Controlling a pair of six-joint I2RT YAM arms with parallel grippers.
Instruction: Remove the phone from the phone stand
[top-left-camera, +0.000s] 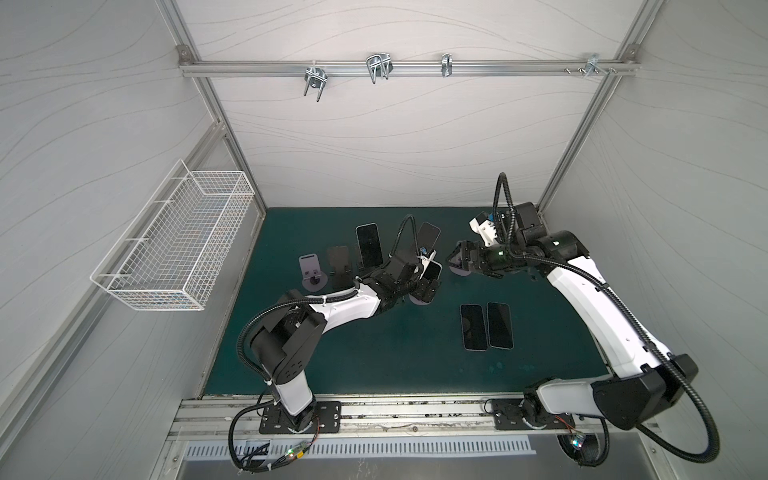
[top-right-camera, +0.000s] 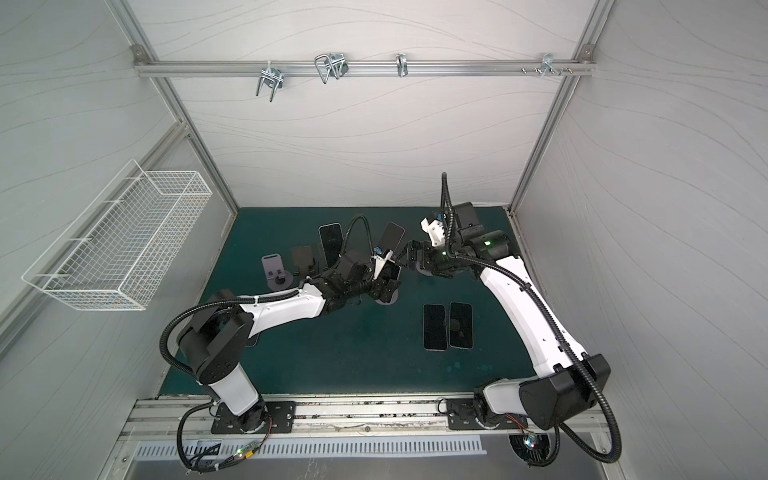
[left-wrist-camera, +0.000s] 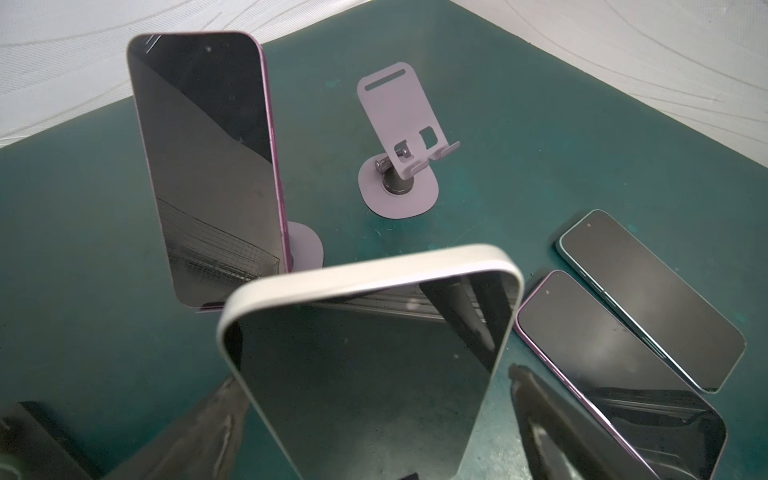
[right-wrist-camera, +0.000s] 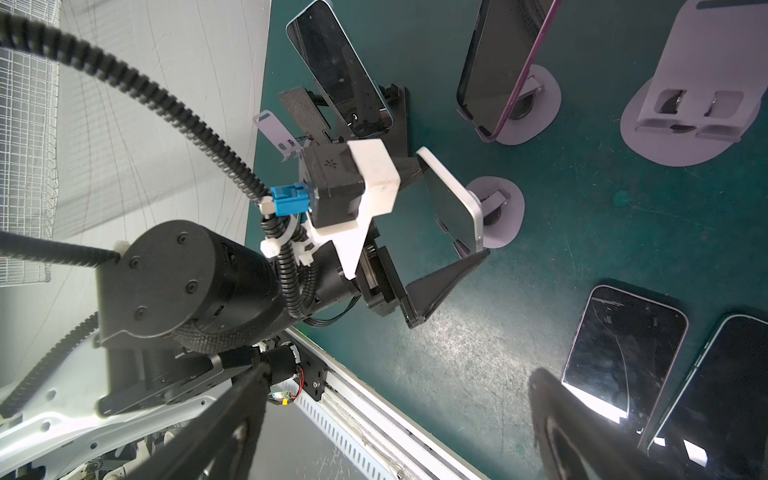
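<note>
Phone (left-wrist-camera: 365, 374), white-rimmed, low centre of the left wrist view, stands long axis upward on its stand (right-wrist-camera: 509, 224), between the wide-open jaws of the left hand (right-wrist-camera: 453, 208), ungripped. Right hand (top-left-camera: 457, 259), open and empty, is farther.

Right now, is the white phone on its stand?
On: the white phone leans on its lilac stand, open left gripper either side.

I find the phone (left-wrist-camera: 357, 353) between my left hand's (left-wrist-camera: 374, 399) fingers (left-wrist-camera: 540, 415) faced in glossy black glass, mirror-like, within a smooth matt off-white frame. The fingers look like scuffed matt black plastic. Beyond the hand, the empty stand (left-wrist-camera: 399, 137) is matt lilac with a bright metal hinge. The counter (left-wrist-camera: 83, 249) is matt teal and mottled. Near my right hand (top-left-camera: 454, 259), the purple-rimmed phone (right-wrist-camera: 623, 353) shows reflections in its glass.
</note>
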